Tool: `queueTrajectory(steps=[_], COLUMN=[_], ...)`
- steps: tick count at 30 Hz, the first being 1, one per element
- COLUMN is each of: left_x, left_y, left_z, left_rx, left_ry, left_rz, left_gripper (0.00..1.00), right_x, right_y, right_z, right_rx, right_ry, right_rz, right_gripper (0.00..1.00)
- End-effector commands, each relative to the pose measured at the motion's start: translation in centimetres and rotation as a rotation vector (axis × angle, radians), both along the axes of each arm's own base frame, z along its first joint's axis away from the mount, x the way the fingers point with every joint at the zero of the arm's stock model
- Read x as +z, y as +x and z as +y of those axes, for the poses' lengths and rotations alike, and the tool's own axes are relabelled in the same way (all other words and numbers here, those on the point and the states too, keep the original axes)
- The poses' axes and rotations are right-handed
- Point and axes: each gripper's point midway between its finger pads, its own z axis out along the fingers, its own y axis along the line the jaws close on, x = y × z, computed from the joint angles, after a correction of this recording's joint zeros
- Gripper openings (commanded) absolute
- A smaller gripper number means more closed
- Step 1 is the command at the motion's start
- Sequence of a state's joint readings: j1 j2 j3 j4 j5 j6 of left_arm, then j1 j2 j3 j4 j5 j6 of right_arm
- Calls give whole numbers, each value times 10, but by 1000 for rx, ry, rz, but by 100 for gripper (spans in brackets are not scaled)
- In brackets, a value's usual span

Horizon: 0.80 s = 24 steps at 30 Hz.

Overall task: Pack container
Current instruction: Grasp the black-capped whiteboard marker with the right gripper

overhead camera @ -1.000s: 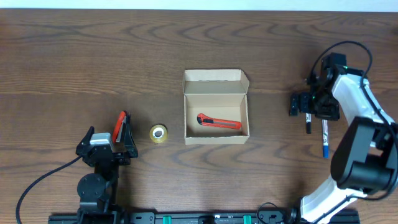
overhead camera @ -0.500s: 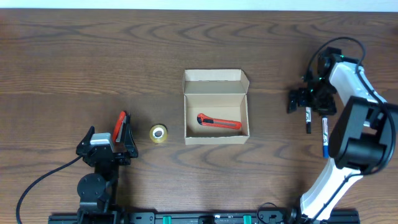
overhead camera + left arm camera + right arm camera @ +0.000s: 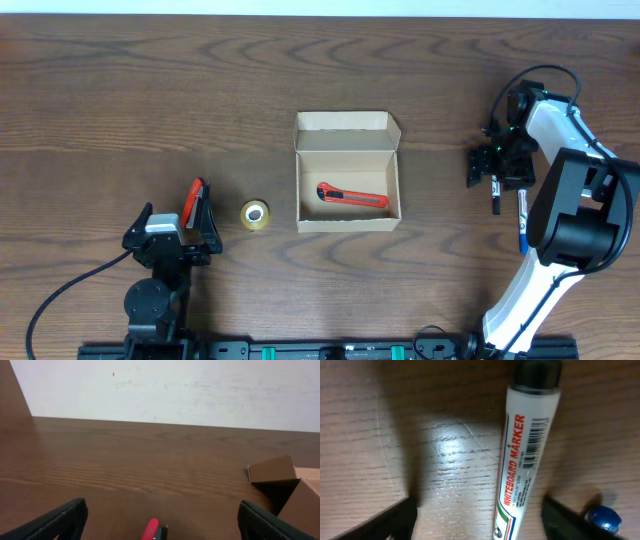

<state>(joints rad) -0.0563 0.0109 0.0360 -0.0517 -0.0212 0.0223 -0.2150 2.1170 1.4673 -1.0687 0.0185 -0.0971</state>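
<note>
The container (image 3: 347, 170) is a tan cardboard box at the table's middle, with its flap lid (image 3: 347, 126) open to the far side. A red utility knife (image 3: 352, 196) lies inside it. The box corner also shows in the left wrist view (image 3: 280, 477). My right gripper (image 3: 494, 164) is open and low over a black-capped whiteboard marker (image 3: 525, 450), with one finger on each side of it (image 3: 482, 520). My left gripper (image 3: 175, 222) is open and empty near the front left (image 3: 160, 522).
A small yellow tape roll (image 3: 254, 214) lies left of the box. A red-handled tool (image 3: 192, 203) lies by the left gripper and shows between its fingers (image 3: 151, 529). A blue-capped marker (image 3: 521, 222) lies just right of the black one (image 3: 604, 519).
My right gripper has shifted slightly toward the far side and turned over the black marker's end. The left arm, box, knife and tape roll have not moved.
</note>
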Motion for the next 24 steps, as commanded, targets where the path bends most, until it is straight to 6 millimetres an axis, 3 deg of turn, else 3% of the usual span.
queueTrajectory(steps=[1,5,10,13,15,20,24], left_x=[-19,-19,-19,-19,-19,-19,-19], left_y=[0,0,0,0,0,0,0], left_z=[-3,-3,-3,-3,-3,-3,-3], left_rx=[-17,-17,-17,-17,-17,-17,-17], left_ry=[-3,-3,-3,-3,-3,-3,-3], left_rz=[47,47,47,47,47,47,47], left_gripper=[95,95,95,95,95,95,95], right_x=[-8,-8,-8,-8,-8,-8,8], right_y=[1,0,0,1,1,2,15], right_z=[2,2,2,3,3,7,28], right_rx=[3,3,3,3,3,14,80], right_ry=[31,31,31,31,31,32,101], right_rz=[10,10,11,10,10,7,-62], right_gripper=[63,54,31,6,1,1,1])
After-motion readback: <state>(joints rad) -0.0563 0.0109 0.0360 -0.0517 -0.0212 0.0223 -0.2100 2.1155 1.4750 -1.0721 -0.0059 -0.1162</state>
